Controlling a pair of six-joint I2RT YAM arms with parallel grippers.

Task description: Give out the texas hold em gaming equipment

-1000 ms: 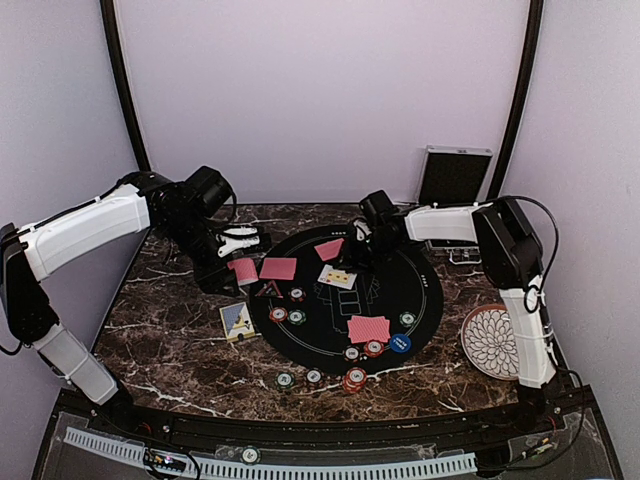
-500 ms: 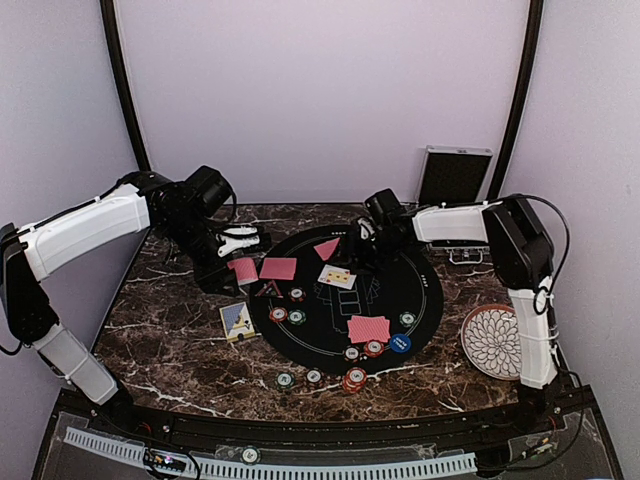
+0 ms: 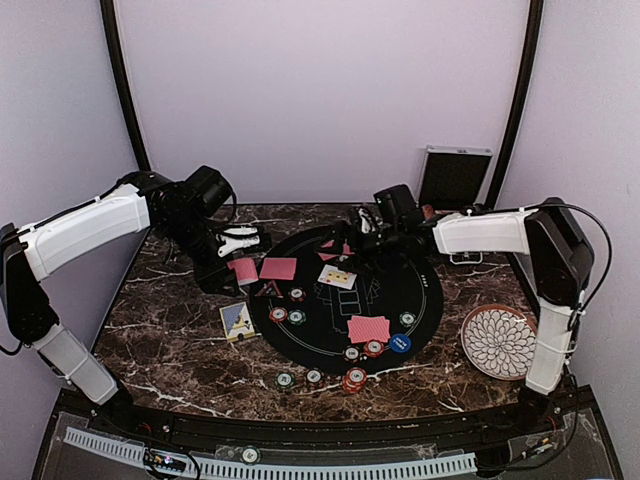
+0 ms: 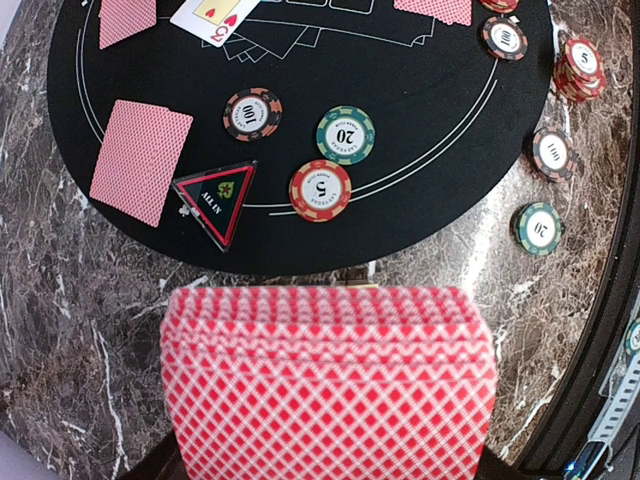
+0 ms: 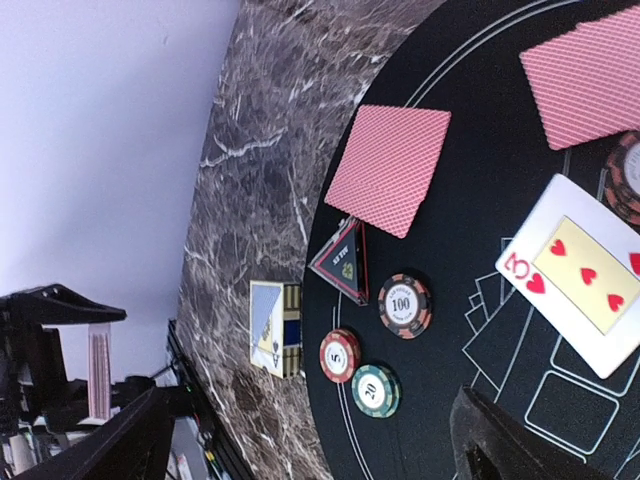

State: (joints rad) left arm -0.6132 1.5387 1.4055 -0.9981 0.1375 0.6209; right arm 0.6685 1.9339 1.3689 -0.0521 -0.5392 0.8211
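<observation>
- The right hand (image 3: 366, 228) has pulled back from the middle of the round black felt mat (image 3: 420, 290). Its two fingers have spread wide apart, and it holds nothing now.
- The left hand (image 3: 238, 262) has not moved. It hangs over the left edge of the mat, squeezed tight on the stack of red-backed playing cards (image 4: 330, 380).
- Just past that stack, one red-backed card (image 4: 140, 160) lies on the mat. Next to it are the small black and red triangle marker (image 4: 216, 198), a black striped chip (image 4: 252, 114), a green striped chip (image 4: 345, 134) and a red striped chip (image 4: 320, 190).
- Another red-backed card, the far card (image 3: 330, 247), lies at the back of the mat, close to the open right hand.
- I think the far card was already down before the right hand pulled back, so that spot is dealt. That hand looks free to fetch the next piece.
</observation>
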